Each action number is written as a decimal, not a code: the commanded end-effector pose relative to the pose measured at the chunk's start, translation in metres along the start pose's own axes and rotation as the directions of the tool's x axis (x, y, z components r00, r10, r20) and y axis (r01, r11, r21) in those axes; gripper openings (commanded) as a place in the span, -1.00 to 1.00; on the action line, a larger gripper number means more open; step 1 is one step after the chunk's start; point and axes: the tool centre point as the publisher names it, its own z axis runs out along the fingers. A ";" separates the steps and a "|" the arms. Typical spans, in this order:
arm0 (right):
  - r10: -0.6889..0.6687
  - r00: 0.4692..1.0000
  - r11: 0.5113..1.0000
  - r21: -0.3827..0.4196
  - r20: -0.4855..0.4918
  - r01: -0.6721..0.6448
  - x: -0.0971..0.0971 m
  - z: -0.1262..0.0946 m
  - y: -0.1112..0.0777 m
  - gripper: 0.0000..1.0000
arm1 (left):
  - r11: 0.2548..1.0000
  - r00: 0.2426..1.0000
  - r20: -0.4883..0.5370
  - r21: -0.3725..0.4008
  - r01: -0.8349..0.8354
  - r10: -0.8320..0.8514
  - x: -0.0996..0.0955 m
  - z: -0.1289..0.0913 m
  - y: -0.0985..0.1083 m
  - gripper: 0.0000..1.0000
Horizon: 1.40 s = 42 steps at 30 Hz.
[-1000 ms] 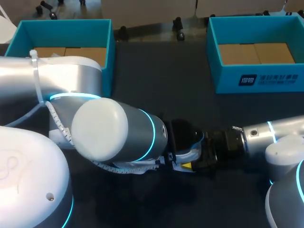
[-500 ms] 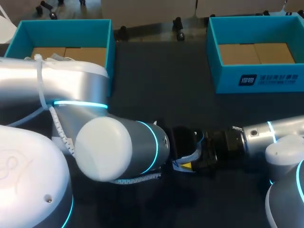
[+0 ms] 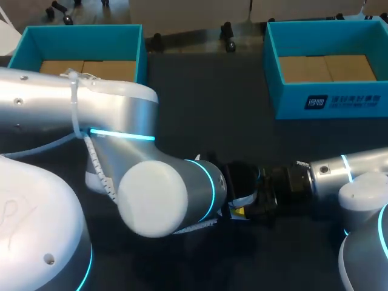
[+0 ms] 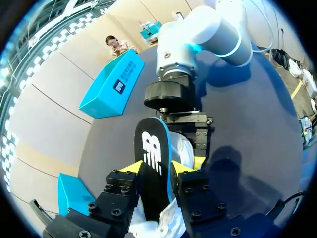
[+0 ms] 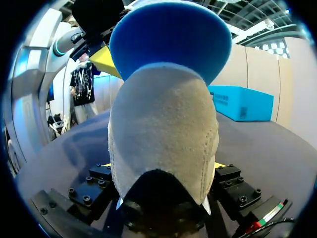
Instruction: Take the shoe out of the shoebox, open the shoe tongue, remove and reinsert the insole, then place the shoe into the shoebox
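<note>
A grey and white shoe (image 5: 163, 134) is held above the dark table with my right gripper (image 5: 162, 166) shut on it from both sides. Its insole (image 4: 152, 163), black on top with a white logo and blue underneath (image 5: 171, 34), stands up out of the shoe. My left gripper (image 4: 157, 167) is open, its yellow tips flanking the insole just above the shoe. In the head view my left arm (image 3: 163, 194) hides its own gripper and most of the shoe (image 3: 244, 199), and my right gripper (image 3: 259, 197) comes in from the right.
Two open teal shoeboxes stand at the back, one at the left (image 3: 82, 30) and one at the right (image 3: 327, 100), each showing a brown cardboard bottom. Dark table lies between them.
My left arm's big joint has swung right and toward the front, now covering more of the shoe. The right arm and the shoe have stayed in place.
</note>
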 end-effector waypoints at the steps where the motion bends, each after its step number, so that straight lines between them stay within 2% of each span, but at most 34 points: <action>1: 0.000 1.000 1.000 0.005 0.000 0.000 0.001 0.000 0.001 -1.00 | 1.000 1.000 0.014 -0.010 0.003 -0.003 0.005 0.015 -0.007 -0.33; 17: 0.000 1.000 1.000 0.005 0.000 0.000 0.001 0.000 0.001 -1.00 | 1.000 0.999 0.045 -0.004 0.014 -0.014 -0.005 0.025 -0.006 -0.38; 19: 0.000 1.000 1.000 0.005 0.000 0.000 0.001 0.000 0.001 -1.00 | 1.000 0.998 0.056 -0.005 0.016 -0.015 -0.004 0.028 -0.005 -0.59; 21: 0.000 1.000 1.000 0.005 0.000 0.000 0.001 0.000 0.001 -1.00 | 1.000 0.998 0.067 -0.006 0.019 -0.019 -0.005 0.030 -0.005 -0.93; 22: 0.000 1.000 1.000 0.005 0.000 0.000 0.001 0.000 0.001 -1.00 | 1.000 0.997 0.068 -0.006 0.020 -0.020 -0.006 0.030 -0.005 -1.00; 29: 0.000 1.000 1.000 0.005 0.000 0.000 0.001 0.000 0.001 -1.00 | 0.999 0.998 0.053 0.010 0.033 -0.033 -0.014 0.018 0.002 -1.00; 37: 0.000 1.000 1.000 0.005 0.000 0.000 0.001 0.000 0.001 -1.00 | 0.999 0.999 0.017 0.042 0.032 -0.033 -0.014 -0.013 0.005 -1.00; 42: 0.000 1.000 1.000 0.005 0.000 0.000 0.001 0.000 0.001 -1.00 | 0.999 1.000 0.008 0.043 0.019 -0.020 -0.009 -0.019 0.008 -1.00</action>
